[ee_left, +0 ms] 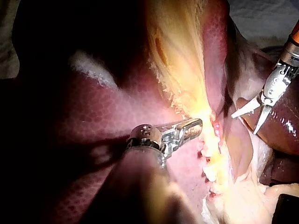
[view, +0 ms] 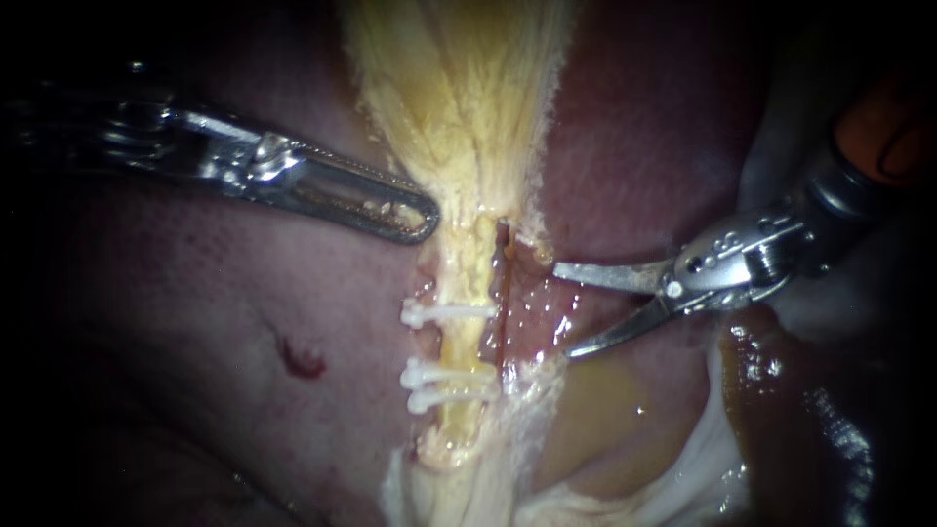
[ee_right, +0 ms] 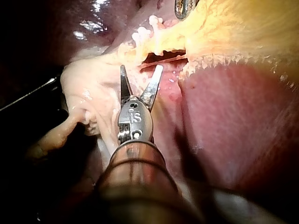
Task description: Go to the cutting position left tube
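Two tools were in view: left tool (view: 422, 221), right tool (view: 562, 310). Three white clips (view: 444, 312). Two tubes (view: 461, 278). One liver (view: 234, 312), one red spot (view: 303, 361).

A: Liver (view: 244, 322) is deep pinkish red, finely speckled, with one darker red spot (view: 301, 361).
B: The band (view: 459, 88) down the middle is streaky yellow, cream-white at its edges.
A: White clips (view: 444, 376) on the yellow tube (view: 461, 283). The other tube (view: 504, 312) is thin and brownish red.
B: Left instrument (view: 420, 226) shiny silver. Right instrument (view: 562, 310) silver too, orange up its shaft.
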You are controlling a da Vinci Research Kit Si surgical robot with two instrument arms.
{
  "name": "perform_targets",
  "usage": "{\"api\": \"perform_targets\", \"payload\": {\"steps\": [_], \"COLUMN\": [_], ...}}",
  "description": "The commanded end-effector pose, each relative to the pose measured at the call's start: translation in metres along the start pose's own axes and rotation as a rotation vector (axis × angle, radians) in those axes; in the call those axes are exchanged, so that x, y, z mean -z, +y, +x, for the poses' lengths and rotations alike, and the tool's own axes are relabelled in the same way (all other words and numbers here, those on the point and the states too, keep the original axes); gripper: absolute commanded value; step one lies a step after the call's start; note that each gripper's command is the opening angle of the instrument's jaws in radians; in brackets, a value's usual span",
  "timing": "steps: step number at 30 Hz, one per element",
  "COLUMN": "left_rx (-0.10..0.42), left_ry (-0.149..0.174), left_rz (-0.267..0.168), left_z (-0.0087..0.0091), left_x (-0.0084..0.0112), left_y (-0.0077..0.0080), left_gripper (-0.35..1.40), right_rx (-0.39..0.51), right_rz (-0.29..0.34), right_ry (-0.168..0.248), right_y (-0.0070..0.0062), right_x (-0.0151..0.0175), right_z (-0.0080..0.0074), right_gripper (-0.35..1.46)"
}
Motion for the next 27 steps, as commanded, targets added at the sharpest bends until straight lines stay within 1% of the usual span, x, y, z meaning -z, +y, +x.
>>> {"api": "perform_targets", "payload": {"steps": [1,5,10,12,14,16,21,27], "left_rx": [0.0,0.007,0.015,0.017,0.018,0.019,0.021,0.021], "left_ry": [0.0,0.007,-0.001,0.0,-0.004,-0.007,-0.009,-0.012], "left_rz": [0.003,0.014,0.002,-0.002,-0.007,-0.007,-0.011,-0.015], "left_z": [-0.0001,-0.0003,-0.0007,-0.0009,-0.0011,-0.0012,-0.0011,-0.001], "left_x": [0.0003,0.0018,0.0052,0.0062,0.0069,0.0073,0.0071,0.0067], "left_y": [0.0,-0.0001,0.0002,0.0003,0.0002,0.0001,-0.0006,-0.0008], "left_gripper": [-0.35,-0.35,-0.35,-0.35,-0.35,-0.35,-0.35,-0.35], "right_rx": [-0.001,-0.001,-0.001,-0.001,-0.001,-0.001,0.0,0.007], "right_rz": [0.0,0.0,-0.004,-0.004,0.002,0.004,0.02,0.046], "right_ry": [0.0,0.0,0.0,0.0,0.001,0.001,0.001,0.004], "right_y": [0.0,0.0,0.0,-0.0001,-0.0001,-0.0001,-0.0004,-0.0014], "right_x": [0.0,0.0,-0.0001,-0.0001,-0.0002,-0.0004,-0.001,-0.0033], "right_z": [0.0001,0.0001,0.0002,0.0003,0.0003,0.0004,0.0005,0.0006], "right_gripper": [1.44,1.44,1.44,1.44,1.44,1.44,1.44,1.44]}}
